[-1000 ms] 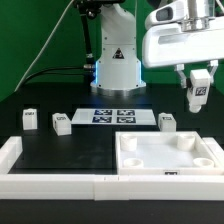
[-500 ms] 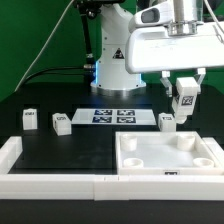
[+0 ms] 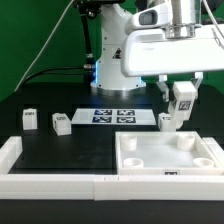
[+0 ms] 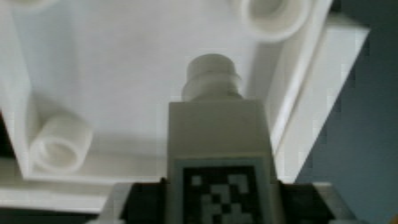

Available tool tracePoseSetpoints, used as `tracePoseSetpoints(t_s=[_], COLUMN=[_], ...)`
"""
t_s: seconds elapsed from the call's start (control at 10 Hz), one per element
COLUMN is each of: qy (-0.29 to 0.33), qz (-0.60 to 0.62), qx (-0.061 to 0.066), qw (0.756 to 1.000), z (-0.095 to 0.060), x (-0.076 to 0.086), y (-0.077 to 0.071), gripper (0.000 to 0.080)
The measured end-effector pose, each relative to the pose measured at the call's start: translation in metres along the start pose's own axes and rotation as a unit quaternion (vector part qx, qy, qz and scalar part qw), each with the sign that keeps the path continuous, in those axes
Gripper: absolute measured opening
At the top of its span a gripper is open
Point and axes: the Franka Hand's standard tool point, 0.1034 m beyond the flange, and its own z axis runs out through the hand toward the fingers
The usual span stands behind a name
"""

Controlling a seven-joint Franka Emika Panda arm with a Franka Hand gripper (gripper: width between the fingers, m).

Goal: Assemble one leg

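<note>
My gripper [image 3: 181, 105] is shut on a white leg [image 3: 181, 103] with a black-and-white tag on its face. It holds the leg in the air above the far edge of the large white square tray-like piece [image 3: 140, 162]. In the wrist view the held leg [image 4: 217, 135] points its peg end down toward the tray [image 4: 134, 95], between raised round posts [image 4: 59, 140]. Three more legs stand on the table: one [image 3: 30, 119] at the exterior view's left, one [image 3: 62, 123] beside it, one [image 3: 166, 121] just behind the tray.
The marker board [image 3: 113, 115] lies on the black table in front of the robot base [image 3: 112, 65]. A white rail [image 3: 50, 180] runs along the front edge and up the exterior view's left side.
The gripper with the leg has moved toward the exterior view's left and lower, from beside the tray's far right corner to above its far edge.
</note>
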Motion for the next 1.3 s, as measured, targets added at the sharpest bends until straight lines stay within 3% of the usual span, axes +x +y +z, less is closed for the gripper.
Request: tracePoseSetpoints(t_s=[0.2, 0.4, 0.6, 0.8, 1.1, 1.3], qy=[0.012, 0.017, 0.022, 0.066, 0.088, 0.086], qz=[-0.009, -0.001, 0.005, 0.001, 0.001, -0.003], qx=[0.000, 0.002, 0.004, -0.005, -0.010, -0.006], qw=[1.000, 1.000, 1.000, 0.998, 0.996, 0.996], z=[0.007, 0.010, 0.010, 0.009, 0.020, 0.025], x=[0.031, 0.044, 0.044, 0.048, 0.035, 0.034], y=[0.004, 0.003, 0.001, 0.005, 0.002, -0.007], gripper=[0.0290, 0.0290, 0.0290, 0.0290, 0.0290, 0.0290])
